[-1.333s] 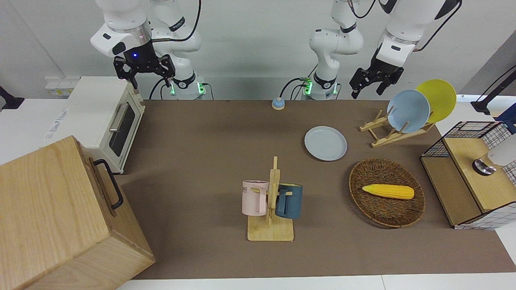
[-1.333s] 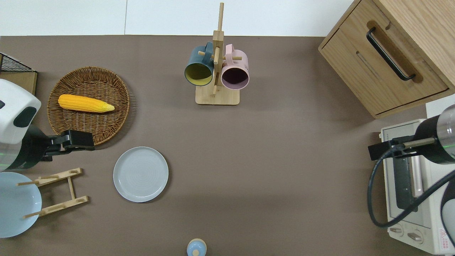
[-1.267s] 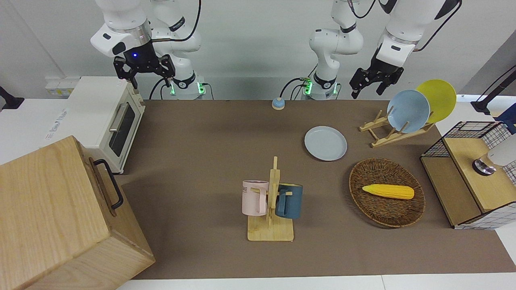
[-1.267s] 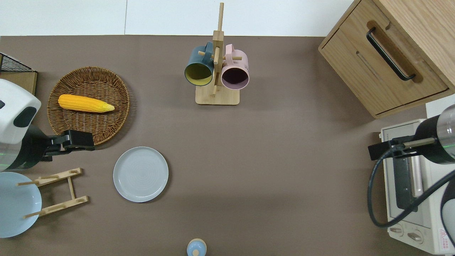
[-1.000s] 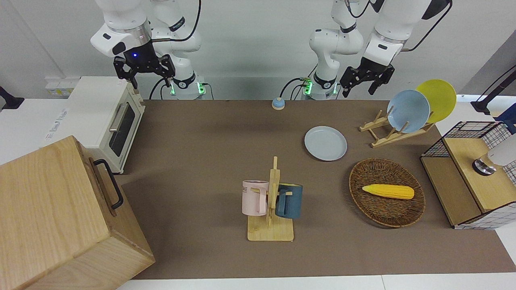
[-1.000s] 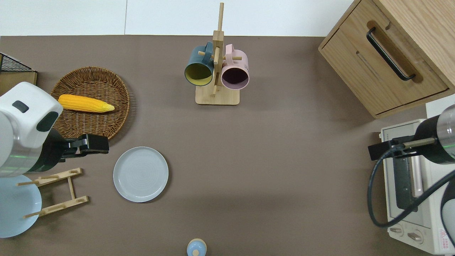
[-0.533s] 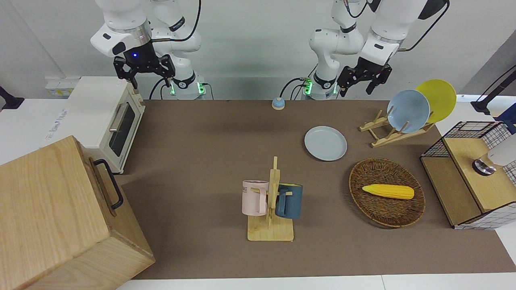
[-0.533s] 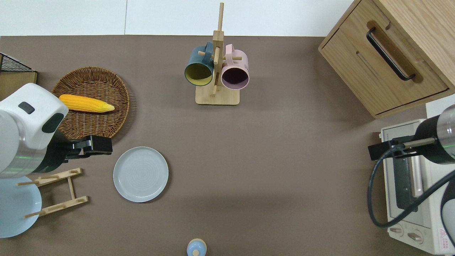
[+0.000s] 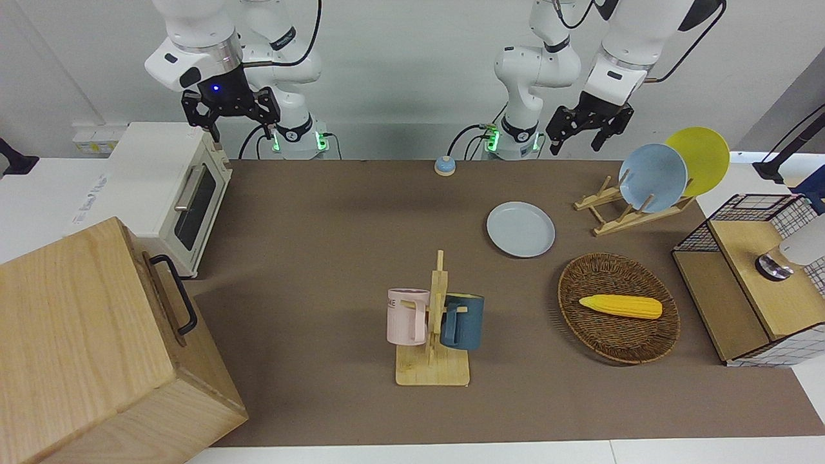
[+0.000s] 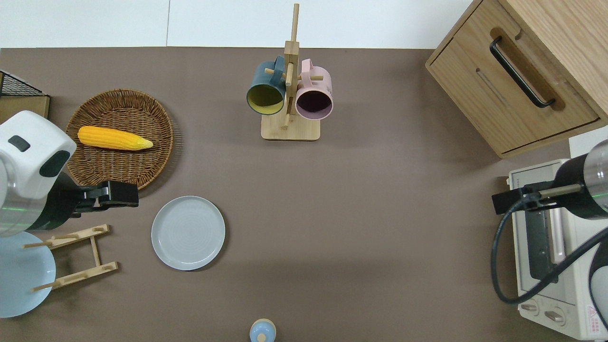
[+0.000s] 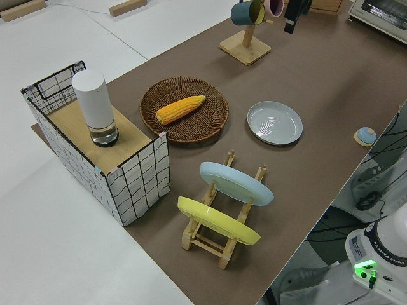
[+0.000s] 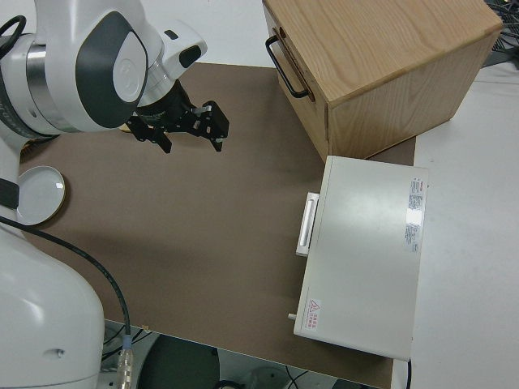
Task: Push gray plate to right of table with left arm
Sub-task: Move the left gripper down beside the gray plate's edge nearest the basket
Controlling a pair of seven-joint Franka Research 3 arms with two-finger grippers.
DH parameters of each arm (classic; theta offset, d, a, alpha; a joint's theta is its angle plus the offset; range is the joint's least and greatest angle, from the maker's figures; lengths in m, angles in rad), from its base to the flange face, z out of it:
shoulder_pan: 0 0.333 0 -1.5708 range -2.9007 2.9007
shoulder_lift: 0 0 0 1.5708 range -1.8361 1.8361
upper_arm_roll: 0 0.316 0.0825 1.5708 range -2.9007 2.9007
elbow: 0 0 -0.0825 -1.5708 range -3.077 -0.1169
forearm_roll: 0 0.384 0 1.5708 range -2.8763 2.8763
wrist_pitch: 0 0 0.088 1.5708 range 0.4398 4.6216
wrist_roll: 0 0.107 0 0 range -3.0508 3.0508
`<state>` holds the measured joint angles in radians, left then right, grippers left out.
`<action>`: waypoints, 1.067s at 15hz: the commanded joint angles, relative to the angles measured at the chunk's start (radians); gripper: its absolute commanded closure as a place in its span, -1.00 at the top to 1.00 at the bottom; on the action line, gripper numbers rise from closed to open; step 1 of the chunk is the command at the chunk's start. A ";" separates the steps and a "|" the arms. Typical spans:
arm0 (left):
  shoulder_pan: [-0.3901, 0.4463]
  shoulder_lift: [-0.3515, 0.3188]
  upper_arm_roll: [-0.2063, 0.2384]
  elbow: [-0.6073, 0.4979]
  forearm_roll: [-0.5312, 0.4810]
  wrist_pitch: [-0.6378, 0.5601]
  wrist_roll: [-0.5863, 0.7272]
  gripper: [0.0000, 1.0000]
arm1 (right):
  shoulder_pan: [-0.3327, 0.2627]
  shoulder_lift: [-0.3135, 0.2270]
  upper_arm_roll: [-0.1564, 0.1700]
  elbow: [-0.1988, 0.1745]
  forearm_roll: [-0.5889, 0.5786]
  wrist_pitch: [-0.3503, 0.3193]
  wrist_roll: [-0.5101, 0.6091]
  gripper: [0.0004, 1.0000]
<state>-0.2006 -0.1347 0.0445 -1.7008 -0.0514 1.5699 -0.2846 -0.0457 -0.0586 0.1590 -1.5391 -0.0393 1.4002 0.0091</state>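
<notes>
Gray plate (image 10: 188,232) was the job, but biggest first: table (image 10: 361,228) brown, matte, with a wooden cabinet (image 9: 90,348) and toaster oven (image 9: 171,193) at the right arm's end. Wicker basket (image 10: 121,137) with corn (image 10: 114,137) sat farther from the robots than the plate, dish rack (image 10: 54,243) beside it toward the left arm's end, mug stand (image 10: 289,95) well apart. Plate lay flat on the table, untouched. Left gripper (image 10: 118,193) hung in the air over bare table at the basket's nearer edge, fingers looked parted and empty. Right arm parked. Plate looked rigid, light, probably slides easily on the mat; I'd push low on the rim facing the rack, not grip it
</notes>
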 commanded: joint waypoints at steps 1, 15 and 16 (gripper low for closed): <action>0.001 -0.017 0.015 -0.030 0.010 0.001 0.071 0.99 | -0.008 -0.010 0.005 -0.004 0.001 -0.012 -0.008 0.99; 0.018 -0.003 0.021 -0.447 0.010 0.268 0.079 0.96 | -0.008 -0.010 0.005 -0.004 0.001 -0.012 -0.008 0.99; 0.020 0.001 0.021 -0.456 0.010 0.278 0.090 0.96 | -0.008 -0.010 0.005 -0.004 0.001 -0.012 -0.008 0.99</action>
<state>-0.1947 -0.1043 0.0635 -2.0959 -0.0514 1.7975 -0.2190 -0.0457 -0.0586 0.1590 -1.5391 -0.0393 1.4002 0.0091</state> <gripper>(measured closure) 0.013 0.004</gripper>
